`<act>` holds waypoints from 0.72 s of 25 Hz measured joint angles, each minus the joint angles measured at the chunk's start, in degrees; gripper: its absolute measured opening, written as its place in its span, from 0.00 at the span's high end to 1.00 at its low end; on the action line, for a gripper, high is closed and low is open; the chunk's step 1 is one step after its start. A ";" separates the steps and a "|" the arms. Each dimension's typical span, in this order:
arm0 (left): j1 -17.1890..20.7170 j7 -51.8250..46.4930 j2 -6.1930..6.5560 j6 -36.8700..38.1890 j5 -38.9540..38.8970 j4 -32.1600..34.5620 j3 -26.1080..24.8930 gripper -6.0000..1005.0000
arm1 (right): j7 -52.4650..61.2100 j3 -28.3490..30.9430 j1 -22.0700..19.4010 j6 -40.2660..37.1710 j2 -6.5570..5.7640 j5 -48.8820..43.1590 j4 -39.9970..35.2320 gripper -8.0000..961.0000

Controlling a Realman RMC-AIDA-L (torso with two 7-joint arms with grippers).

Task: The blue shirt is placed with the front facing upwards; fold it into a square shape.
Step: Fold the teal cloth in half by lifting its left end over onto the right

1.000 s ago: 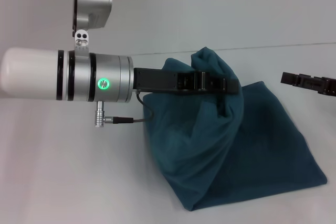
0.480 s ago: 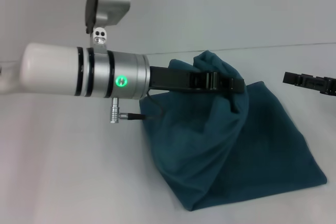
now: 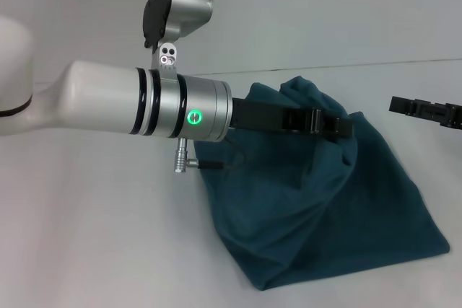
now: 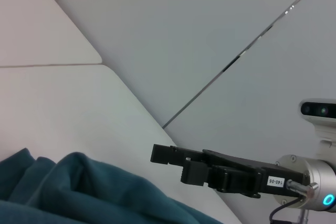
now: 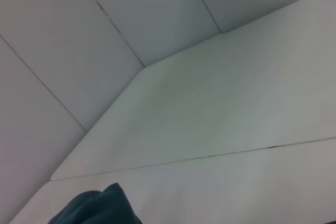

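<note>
One gripper is at work in the head view: the left gripper (image 3: 339,126) is closed on a raised fold of the shirt (image 3: 346,214), which lies bunched on the table (image 3: 94,236); the right gripper (image 3: 433,113) is held off to the right, its opening not readable. In the left wrist view, cloth (image 4: 79,187) and the right gripper (image 4: 173,156) are shown. In the right wrist view, only a shirt tip (image 5: 100,205) is seen. The fold could slip from the pinch, or the layers could be dragged askew.
</note>
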 joint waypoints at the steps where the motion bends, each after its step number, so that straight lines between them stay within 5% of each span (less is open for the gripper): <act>1: -0.08 -0.01 -0.01 -0.13 -0.01 0.00 0.15 0.91 | 0.01 0.00 0.01 0.00 0.00 0.00 0.00 0.04; 7: -0.86 0.00 -0.01 -1.18 -0.31 0.00 2.77 0.87 | 0.03 0.06 -0.05 -0.04 -0.27 0.06 -0.01 0.04; 14: -2.15 0.13 -0.13 -5.78 -3.16 -0.16 9.02 0.83 | 0.27 0.59 -1.76 -1.35 -2.04 3.62 -0.05 0.04; 18: -1.64 -0.04 -0.03 -7.56 -4.27 0.06 9.68 0.65 | 0.71 0.65 -2.14 -2.30 -2.54 4.55 -0.06 0.04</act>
